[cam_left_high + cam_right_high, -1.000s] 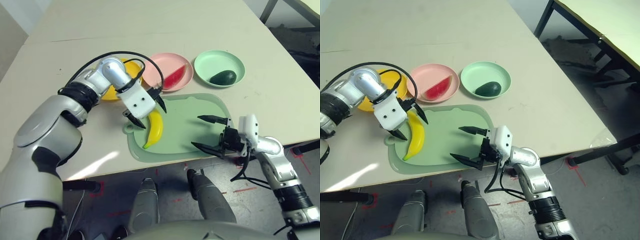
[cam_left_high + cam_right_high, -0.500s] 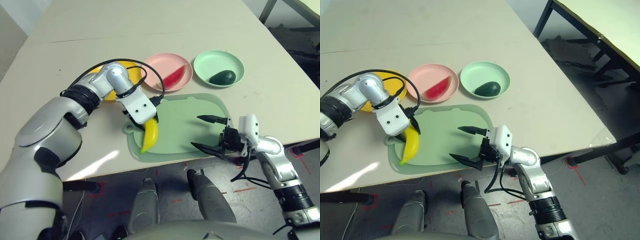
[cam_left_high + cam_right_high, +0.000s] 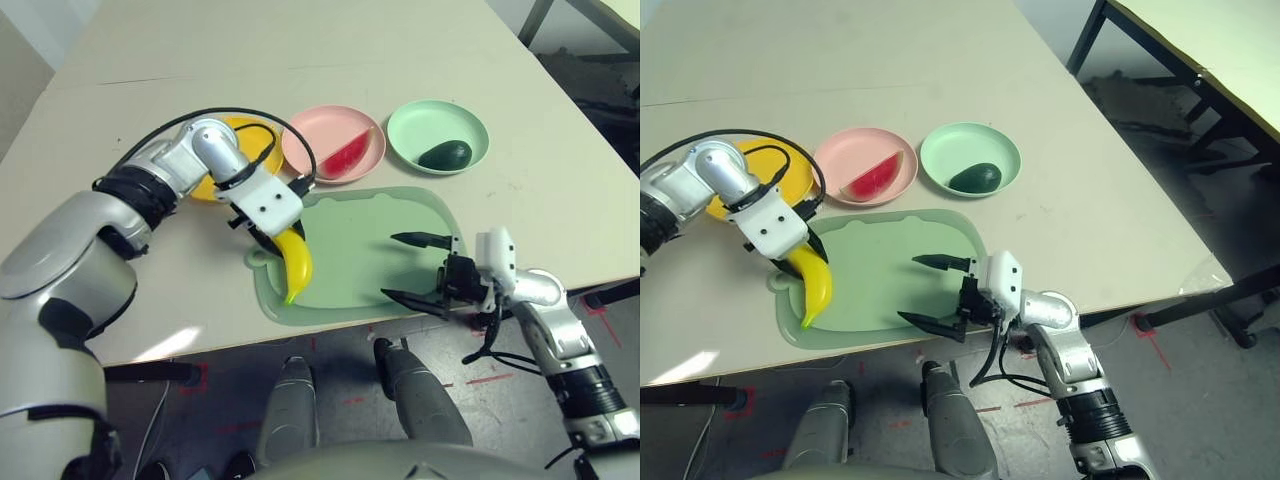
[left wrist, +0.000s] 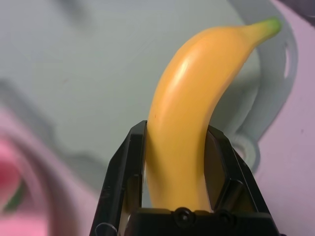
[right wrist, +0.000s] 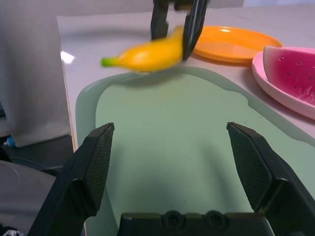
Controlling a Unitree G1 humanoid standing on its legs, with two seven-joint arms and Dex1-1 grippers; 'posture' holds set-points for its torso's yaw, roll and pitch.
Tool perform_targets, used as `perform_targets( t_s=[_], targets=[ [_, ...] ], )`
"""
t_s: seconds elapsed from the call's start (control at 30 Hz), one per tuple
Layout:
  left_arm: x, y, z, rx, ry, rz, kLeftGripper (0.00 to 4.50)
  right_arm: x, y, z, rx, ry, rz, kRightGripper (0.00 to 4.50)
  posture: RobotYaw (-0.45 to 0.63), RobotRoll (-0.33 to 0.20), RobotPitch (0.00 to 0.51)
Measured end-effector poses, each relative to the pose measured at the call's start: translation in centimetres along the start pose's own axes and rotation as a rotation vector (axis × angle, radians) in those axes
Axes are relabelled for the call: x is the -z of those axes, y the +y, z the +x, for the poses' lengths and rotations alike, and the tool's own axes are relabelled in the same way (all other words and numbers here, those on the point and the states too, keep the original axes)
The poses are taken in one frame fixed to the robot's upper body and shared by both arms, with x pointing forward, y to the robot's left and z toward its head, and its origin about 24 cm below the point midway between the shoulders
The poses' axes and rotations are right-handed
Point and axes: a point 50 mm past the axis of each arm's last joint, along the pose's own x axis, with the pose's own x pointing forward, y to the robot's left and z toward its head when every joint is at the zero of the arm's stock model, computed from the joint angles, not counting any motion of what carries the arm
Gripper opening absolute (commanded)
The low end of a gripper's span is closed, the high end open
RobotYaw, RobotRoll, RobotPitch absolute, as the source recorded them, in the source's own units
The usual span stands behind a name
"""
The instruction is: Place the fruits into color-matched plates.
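— What's in your left tool?

— It's clamped on the banana, whose long axis lies nearly level above the cutting mat. The yellow plate, empty, sits just far-left of it, so my left arm is nearer.

— And the others?

— Watermelon wedge in the pink plate, avocado in the mint plate; my right tool gapes empty over the mat's near right

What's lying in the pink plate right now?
A red watermelon wedge with green rind lies in the pink plate, towards the side nearest the green mat. The plate's surface under the wedge is covered, so anything there cannot be seen.
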Motion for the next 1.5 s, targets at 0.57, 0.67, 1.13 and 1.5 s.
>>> perform_targets(
  t_s=[0.57,0.67,1.13,1.5],
  targets=[
    [6.7,-4.5,-5.3,-0.323,0.393,-0.360,1.72,-0.4,0.7,1.5,0.289,0.057,-0.029,4.50,-0.15,0.000,0.234],
    [7.1,-3.9,-5.3,-0.391,0.464,-0.346,1.72,-0.8,0.8,1.9,0.303,0.069,-0.037,4.50,-0.16,0.000,0.235],
    [8.4,-2.9,-5.0,-0.621,0.552,-0.434,1.72,-1.2,1.8,2.6,0.386,0.099,0.049,4.50,-0.19,0.000,0.234],
    [9.0,-3.6,-4.4,-0.644,0.526,-0.488,2.52,-1.2,1.8,2.5,0.374,0.111,0.051,4.50,-0.18,0.000,0.237]
  ],
)
